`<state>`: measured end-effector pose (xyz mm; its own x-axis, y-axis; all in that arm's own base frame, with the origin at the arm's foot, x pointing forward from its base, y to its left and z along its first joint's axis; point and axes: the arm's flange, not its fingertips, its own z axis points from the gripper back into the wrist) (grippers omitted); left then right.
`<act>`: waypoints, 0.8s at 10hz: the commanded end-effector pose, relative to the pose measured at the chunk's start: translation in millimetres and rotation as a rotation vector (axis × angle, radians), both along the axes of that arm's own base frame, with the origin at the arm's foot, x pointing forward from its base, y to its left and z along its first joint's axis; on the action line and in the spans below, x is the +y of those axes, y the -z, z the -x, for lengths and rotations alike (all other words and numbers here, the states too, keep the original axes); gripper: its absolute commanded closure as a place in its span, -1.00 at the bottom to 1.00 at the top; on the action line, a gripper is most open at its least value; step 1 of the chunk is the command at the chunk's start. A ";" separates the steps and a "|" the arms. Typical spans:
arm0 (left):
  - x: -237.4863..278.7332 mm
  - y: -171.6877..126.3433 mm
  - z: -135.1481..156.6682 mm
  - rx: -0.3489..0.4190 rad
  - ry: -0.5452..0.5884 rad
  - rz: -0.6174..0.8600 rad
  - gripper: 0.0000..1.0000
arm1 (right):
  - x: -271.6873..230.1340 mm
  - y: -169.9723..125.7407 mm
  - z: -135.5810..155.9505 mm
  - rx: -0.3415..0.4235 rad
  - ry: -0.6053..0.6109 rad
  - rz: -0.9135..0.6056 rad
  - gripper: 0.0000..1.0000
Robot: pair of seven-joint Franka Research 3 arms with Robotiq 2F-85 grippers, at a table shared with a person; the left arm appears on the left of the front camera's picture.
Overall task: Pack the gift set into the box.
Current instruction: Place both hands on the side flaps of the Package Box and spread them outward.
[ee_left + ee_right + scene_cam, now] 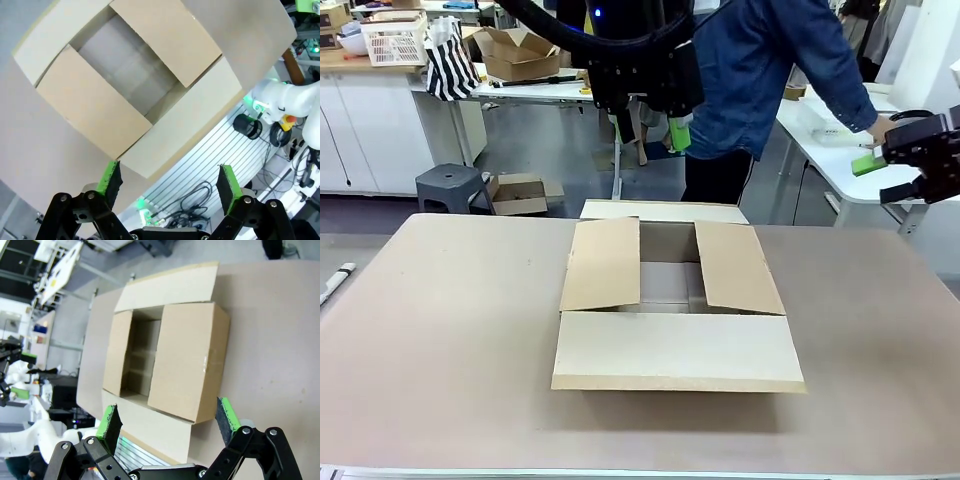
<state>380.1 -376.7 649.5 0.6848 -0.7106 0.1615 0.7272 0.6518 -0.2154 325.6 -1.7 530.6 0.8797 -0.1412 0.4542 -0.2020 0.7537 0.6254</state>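
The box (670,350) is a brown cardboard carton in the middle of the table. Its two side flaps are folded half inward, its near and far flaps lie out flat, and the inside looks bare. It also shows from above as the box (95,105) and the box (185,360). My left gripper (652,135) hangs high by the box's near edge, open and holding nothing, as the left gripper (170,182) confirms. My right gripper (885,175) is raised off the table's right side, and the right gripper (170,422) is open and holds nothing. I cannot make out the gift set.
A person in a denim shirt (760,60) stands past the far edge, one hand (882,127) on a white side table (840,170) to the right. Behind are a white lattice basket (395,40), a striped bag (450,62), a grey stool (455,185) and small cartons (520,195).
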 end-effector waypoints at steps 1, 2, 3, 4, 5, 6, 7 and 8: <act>5.4 2.3 4.7 0.009 0.010 0.010 -1.00 | -1.4 -1.4 -2.6 -0.021 -0.022 -0.014 -1.00; 5.4 2.3 4.7 0.009 0.010 0.010 -1.00 | -1.4 -1.4 -2.6 -0.021 -0.022 -0.014 -1.00; 5.4 2.3 4.7 0.009 0.010 0.010 -1.00 | -1.4 -1.4 -2.6 -0.021 -0.022 -0.014 -1.00; 0.0 0.0 0.0 0.000 0.000 0.000 -1.00 | -1.4 -1.4 -2.6 -0.021 -0.022 -0.014 -1.00; -11.9 28.0 0.9 -0.088 -0.205 -0.056 -1.00 | -1.4 -1.4 -2.6 -0.021 -0.022 -0.014 -1.00; -24.9 68.9 -1.6 -0.100 -0.265 -0.037 -1.00 | -1.4 -1.4 -2.6 -0.021 -0.022 -0.014 -1.00; -33.4 118.5 -3.2 -0.076 -0.288 -0.099 -1.00 | -1.4 -1.4 -2.6 -0.021 -0.022 -0.014 -1.00; -36.2 164.5 -3.3 -0.027 -0.300 -0.113 -1.00 | -1.4 -1.4 -2.6 -0.021 -0.022 -0.014 -1.00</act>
